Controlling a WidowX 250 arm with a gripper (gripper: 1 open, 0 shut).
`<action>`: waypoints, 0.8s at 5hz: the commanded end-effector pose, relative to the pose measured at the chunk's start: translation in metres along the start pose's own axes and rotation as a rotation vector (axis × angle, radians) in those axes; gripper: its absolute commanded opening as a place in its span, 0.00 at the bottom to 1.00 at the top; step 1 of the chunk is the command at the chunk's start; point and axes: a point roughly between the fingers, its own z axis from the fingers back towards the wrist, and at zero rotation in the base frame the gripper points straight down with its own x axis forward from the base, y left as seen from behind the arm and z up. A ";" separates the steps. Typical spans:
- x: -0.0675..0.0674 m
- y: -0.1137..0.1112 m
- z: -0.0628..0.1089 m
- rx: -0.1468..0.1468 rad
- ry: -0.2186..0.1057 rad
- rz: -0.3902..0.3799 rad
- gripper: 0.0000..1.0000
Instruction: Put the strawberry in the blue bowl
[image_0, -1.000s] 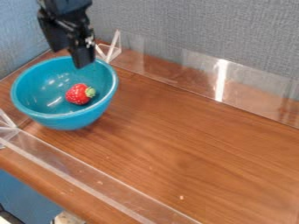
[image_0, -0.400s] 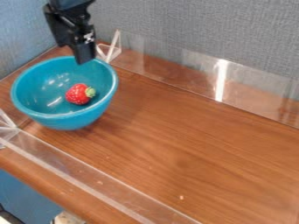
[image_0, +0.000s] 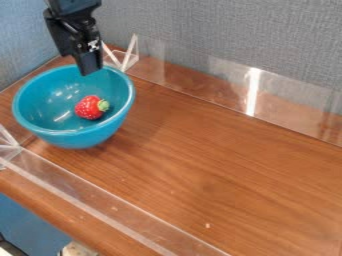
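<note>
One strawberry (image_0: 91, 107) lies inside the one blue bowl (image_0: 40, 125) on the counter (image_0: 227, 170); the single gripper (image_0: 88, 68) hangs above the bowl's rim, jaws spread and empty.

One small red toy strawberry with a green cap (image_0: 91, 107) sits in one large round teal-blue glossy plastic bowl (image_0: 43, 123) on a single brown wood-grain tabletop (image_0: 221, 165). One black robot gripper (image_0: 86, 66) hangs above. Several clear acrylic barrier panels (image_0: 254, 90) edge the surface; their exact count is unclear.
</note>
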 end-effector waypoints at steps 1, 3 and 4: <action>-0.004 -0.001 0.025 0.062 -0.041 0.055 1.00; -0.008 -0.019 0.025 0.061 -0.048 0.079 1.00; -0.008 -0.025 0.026 0.066 -0.058 0.095 1.00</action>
